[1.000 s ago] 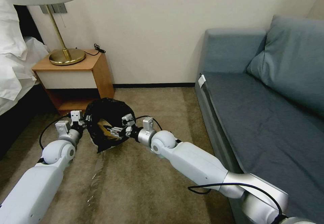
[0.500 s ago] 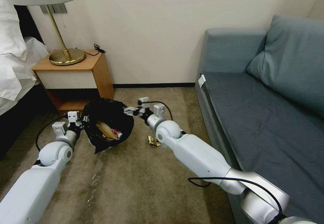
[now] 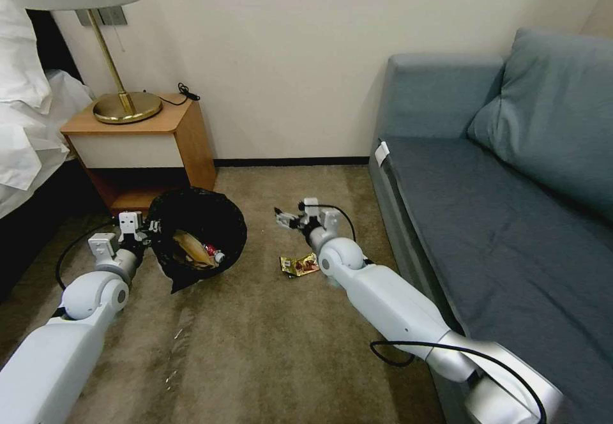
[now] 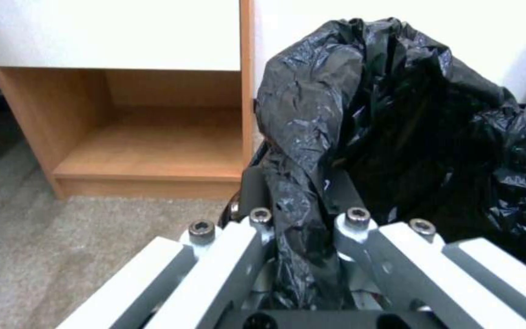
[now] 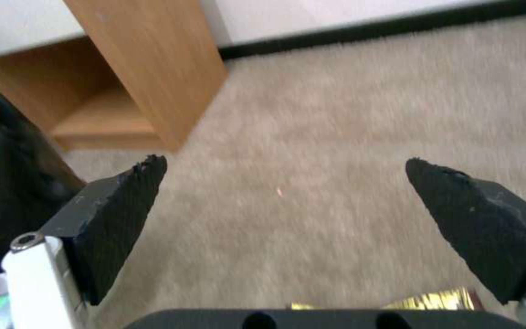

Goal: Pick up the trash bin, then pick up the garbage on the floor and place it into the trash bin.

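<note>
The trash bin [image 3: 220, 219], lined with a crinkled black bag [image 4: 397, 114], is at the nightstand's front corner. My left gripper [image 3: 142, 227] is shut on the bag at the bin's rim [image 4: 302, 219]. Inside the bin lie a brown paper bag [image 3: 187, 248] and a white-capped bottle [image 3: 219, 258] with a red-and-white label. A gold-brown snack wrapper [image 3: 299, 264] lies on the carpet to the right of the bin, and its edge appears in the right wrist view [image 5: 433, 299]. My right gripper [image 3: 284, 217] hovers open and holding nothing just beyond the wrapper, its fingers [image 5: 123, 205] spread wide over bare carpet.
A wooden nightstand [image 3: 185, 136] with a brass lamp [image 3: 124, 105] stands at the back left, right behind the bin. The bed [image 3: 25, 130] is at the far left. A blue sofa [image 3: 498, 219] fills the right side. Open carpet [image 3: 255, 347] lies between them.
My right gripper has drawn out from over the bin and swung right to the carpet. The gold-brown wrapper, hidden by the arm before, now shows. The left arm and bin shifted slightly left.
</note>
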